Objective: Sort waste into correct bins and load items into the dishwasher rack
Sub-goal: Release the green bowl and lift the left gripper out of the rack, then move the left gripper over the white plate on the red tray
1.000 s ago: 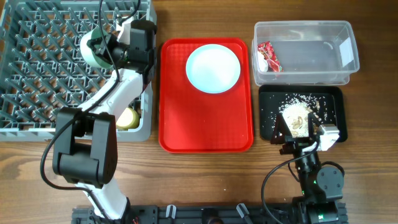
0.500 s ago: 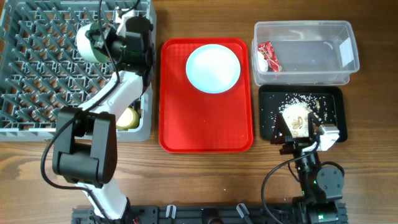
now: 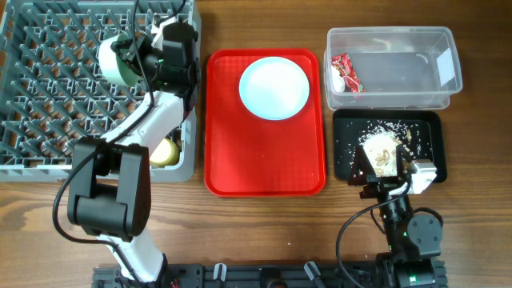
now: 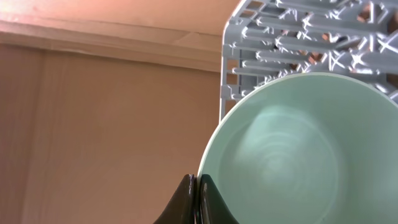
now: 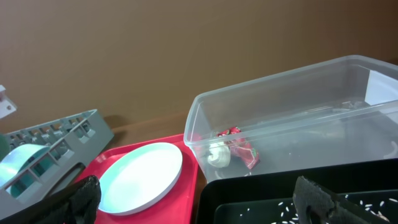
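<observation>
My left gripper is shut on the rim of a pale green bowl and holds it on edge over the back right part of the grey dishwasher rack. The left wrist view shows the jaws pinching the bowl. A yellow cup lies in the rack's near right corner. The pale blue plate sits on the red tray. The clear tub holds the red-and-white wrapper. Food scraps lie in the black tray. My right gripper is open and empty at that tray's near edge. Fork, spoon and second bowl are out of view.
The right wrist view shows the plate, the tub with the wrapper, and the rack's corner to the left. Bare wooden table lies in front of the trays.
My left gripper has carried the bowl slightly farther back over the rack. The right arm has not moved.
</observation>
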`<state>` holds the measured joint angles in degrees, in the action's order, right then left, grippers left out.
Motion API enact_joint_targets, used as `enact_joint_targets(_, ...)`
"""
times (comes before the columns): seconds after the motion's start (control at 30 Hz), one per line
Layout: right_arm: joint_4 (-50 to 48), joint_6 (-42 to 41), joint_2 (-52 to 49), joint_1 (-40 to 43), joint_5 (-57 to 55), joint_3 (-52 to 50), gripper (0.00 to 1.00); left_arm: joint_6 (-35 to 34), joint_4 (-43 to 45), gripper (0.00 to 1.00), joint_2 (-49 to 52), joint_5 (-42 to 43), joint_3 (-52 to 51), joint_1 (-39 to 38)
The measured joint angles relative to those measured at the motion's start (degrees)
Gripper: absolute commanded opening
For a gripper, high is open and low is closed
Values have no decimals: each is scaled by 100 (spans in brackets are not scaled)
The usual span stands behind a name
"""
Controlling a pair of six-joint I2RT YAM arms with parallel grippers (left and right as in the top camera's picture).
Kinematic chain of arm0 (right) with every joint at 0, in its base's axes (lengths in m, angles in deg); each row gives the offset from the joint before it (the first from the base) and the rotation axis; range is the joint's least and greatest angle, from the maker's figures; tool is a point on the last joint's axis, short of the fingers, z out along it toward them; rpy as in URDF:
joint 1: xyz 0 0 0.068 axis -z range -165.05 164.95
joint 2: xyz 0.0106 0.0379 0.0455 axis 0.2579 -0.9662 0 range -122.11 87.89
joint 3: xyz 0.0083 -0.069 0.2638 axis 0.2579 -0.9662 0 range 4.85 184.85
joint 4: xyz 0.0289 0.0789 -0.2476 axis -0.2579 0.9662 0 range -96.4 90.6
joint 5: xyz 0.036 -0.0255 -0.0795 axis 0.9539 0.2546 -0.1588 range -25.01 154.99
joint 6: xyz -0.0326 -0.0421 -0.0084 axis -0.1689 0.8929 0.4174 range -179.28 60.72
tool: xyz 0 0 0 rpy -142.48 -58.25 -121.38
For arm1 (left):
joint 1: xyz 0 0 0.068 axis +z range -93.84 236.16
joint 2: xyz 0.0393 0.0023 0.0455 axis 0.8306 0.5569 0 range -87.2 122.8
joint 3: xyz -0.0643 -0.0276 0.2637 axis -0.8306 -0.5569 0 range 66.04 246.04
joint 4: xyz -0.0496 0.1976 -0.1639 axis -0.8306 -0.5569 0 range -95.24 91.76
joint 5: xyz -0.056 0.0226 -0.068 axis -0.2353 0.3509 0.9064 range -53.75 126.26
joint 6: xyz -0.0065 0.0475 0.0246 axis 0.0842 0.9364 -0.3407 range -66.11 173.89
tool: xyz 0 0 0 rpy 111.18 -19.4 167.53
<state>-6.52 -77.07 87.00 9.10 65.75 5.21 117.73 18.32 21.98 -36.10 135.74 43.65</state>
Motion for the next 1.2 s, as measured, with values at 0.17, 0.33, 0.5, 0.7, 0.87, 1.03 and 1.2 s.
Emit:
enact_joint_targets(0.17,0,0,0,0,0,0,100,-83,-310,4,59,-26,0,-61)
enact_joint_targets(0.33,0,0,0,0,0,0,100,-138,-308,4,94,-46,0,-192)
enact_joint_targets(0.5,0,0,0,0,0,0,100,-160,-107,15,162,-70,-2,-321)
enact_joint_targets(0.7,0,0,0,0,0,0,100,-503,776,61,164,-269,-11,-599)
enact_joint_targets(0.87,0,0,0,0,0,0,100,-872,1071,77,157,-452,-11,-944)
enact_joint_targets(1.03,0,0,0,0,0,0,100,-1432,1069,82,105,-498,-11,-1453)
enact_joint_targets(1.2,0,0,0,0,0,0,100,-1952,1075,87,-83,-437,-11,-2116)
